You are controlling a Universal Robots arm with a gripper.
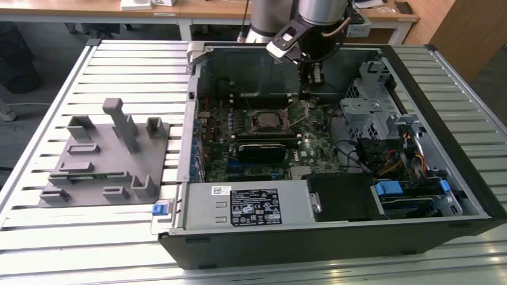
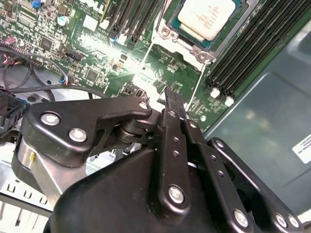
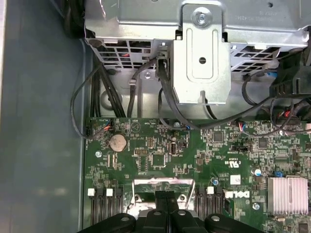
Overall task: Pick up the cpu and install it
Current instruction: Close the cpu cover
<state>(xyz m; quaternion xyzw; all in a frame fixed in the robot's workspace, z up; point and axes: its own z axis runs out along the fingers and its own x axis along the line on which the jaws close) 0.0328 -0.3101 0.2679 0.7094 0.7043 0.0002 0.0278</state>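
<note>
One gripper hangs inside an open computer case on a slatted worktop, fingers clenched together on nothing. In the second wrist view, the cpu lies in the motherboard socket, near the gripper but apart, with memory slots alongside.

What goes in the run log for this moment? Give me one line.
gripper: shut, holding nothing | cpu: lying in socket | gripper over motherboard, apart from cpu

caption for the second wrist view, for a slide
Black gripper, fingers together and empty, over the green motherboard; silver-grey square cpu lying in its socket.
</note>
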